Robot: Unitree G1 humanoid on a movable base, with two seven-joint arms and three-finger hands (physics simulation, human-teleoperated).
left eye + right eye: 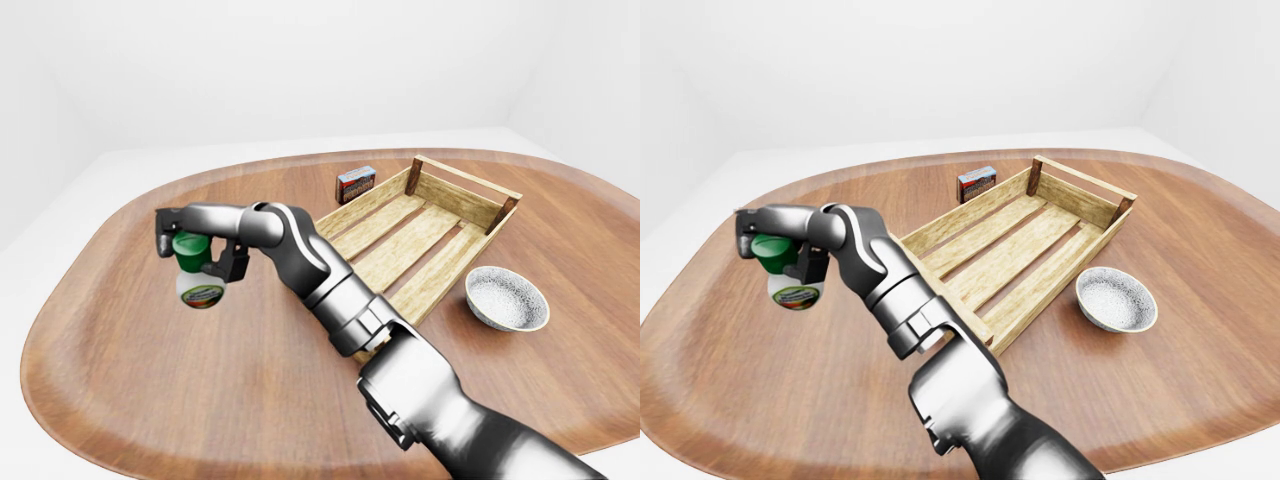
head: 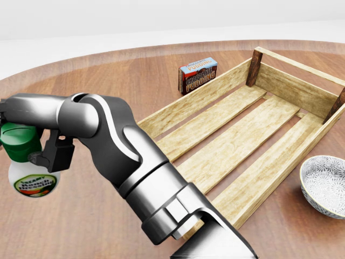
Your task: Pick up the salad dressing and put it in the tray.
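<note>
One hand gripping dressing bottle, apparently aloft

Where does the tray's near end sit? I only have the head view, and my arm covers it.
Observer: In the right-eye view the tray's near corner shows just right of your forearm, well to the right of the bottle.
Operator: Is the bowl touching the tray? Mine cuts it off.
Observer: No. The bowl shows whole there, with bare table between it and the tray's long side.
</note>
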